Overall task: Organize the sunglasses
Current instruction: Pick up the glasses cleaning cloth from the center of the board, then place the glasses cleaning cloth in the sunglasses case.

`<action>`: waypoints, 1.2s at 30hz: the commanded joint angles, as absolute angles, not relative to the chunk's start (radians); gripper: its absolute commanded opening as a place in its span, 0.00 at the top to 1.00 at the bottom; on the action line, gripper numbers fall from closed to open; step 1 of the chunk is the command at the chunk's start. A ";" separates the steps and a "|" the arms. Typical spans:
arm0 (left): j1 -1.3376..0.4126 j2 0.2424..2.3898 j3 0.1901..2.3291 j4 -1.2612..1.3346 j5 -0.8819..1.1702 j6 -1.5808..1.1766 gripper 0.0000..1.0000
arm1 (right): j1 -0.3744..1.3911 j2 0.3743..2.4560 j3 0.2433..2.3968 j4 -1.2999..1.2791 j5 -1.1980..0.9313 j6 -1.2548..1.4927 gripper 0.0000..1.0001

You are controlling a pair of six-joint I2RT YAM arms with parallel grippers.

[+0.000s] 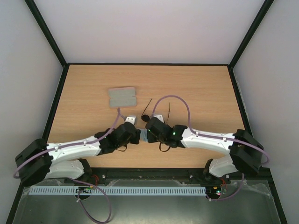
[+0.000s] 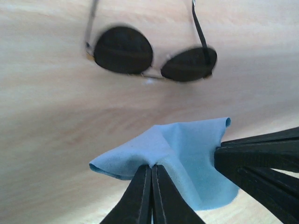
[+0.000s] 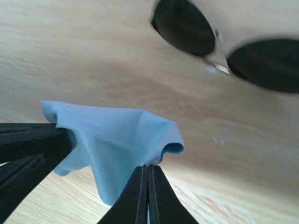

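Near-centre on the wooden surface (image 1: pixel 201 88), the left gripper (image 2: pixel 152 168) and right gripper (image 3: pixel 147 168) are both clamping the light blue square cloth (image 2: pixel 187 154), round dark wire-framed sunglasses (image 2: pixel 124 50) lying just beyond.

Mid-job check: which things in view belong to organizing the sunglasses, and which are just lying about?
In the job:
- sunglasses, lying free
- left pincer and right pincer, both shut on the cloth

Also the job's own:
- cloth, not idle: pinched from two sides
- case, open, untouched, lying apart
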State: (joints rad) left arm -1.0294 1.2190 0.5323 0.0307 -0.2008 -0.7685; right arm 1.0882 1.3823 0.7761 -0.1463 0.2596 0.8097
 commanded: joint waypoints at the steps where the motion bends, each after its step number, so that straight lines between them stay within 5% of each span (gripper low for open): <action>1: -0.943 1.135 0.586 -0.069 -0.201 -0.703 0.98 | 1.046 1.434 0.914 -0.211 0.245 0.718 0.99; 19: -0.423 1.222 0.680 -0.015 0.059 -0.562 0.98 | 0.829 1.875 1.475 -0.240 0.054 0.522 0.99; 36: -0.245 1.491 0.859 -0.004 0.129 -0.492 0.98 | 0.740 2.181 1.804 -0.297 -0.023 0.471 0.99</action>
State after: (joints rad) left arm -0.2699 1.4494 0.7948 0.0051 0.1093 -0.5270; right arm 0.7494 2.1265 1.7321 -0.2298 0.0048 0.4934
